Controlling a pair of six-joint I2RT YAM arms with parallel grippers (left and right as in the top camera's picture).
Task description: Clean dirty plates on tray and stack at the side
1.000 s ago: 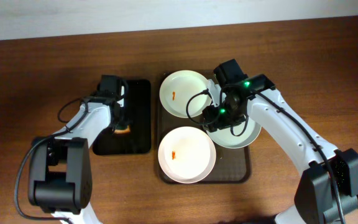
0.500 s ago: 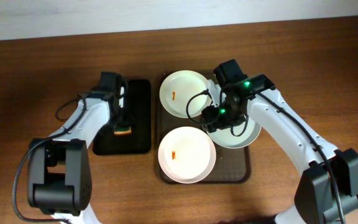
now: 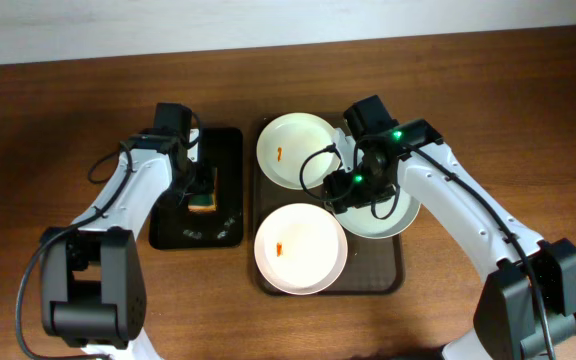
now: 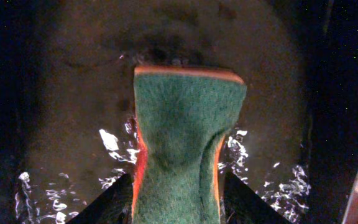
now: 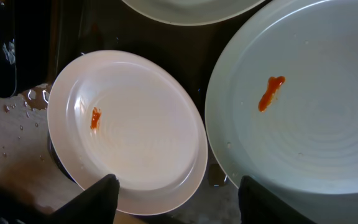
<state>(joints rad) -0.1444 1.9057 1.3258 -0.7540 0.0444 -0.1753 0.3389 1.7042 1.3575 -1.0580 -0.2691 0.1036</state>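
Observation:
Three white plates lie on the dark brown tray (image 3: 376, 272): one at the back (image 3: 295, 150), one at the front (image 3: 300, 248), each with an orange smear, and one at the right (image 3: 388, 215) partly under my right arm. My right gripper (image 3: 343, 190) hangs open and empty above the tray between the plates. In the right wrist view its fingers (image 5: 176, 202) straddle the edge of a smeared plate (image 5: 129, 130), beside another smeared plate (image 5: 303, 106). My left gripper (image 3: 201, 195) is shut on a green and orange sponge (image 4: 182, 143) over the black tray.
The smaller black tray (image 3: 228, 150) lies left of the brown tray, and its surface is wet (image 4: 61, 124). Water drops sit on the wood (image 5: 17, 124) by the brown tray. Bare wooden table (image 3: 528, 120) surrounds both trays.
My left gripper has moved slightly back and right with the sponge, leaving wet marks showing on the black tray. The right arm and the plates have not moved.

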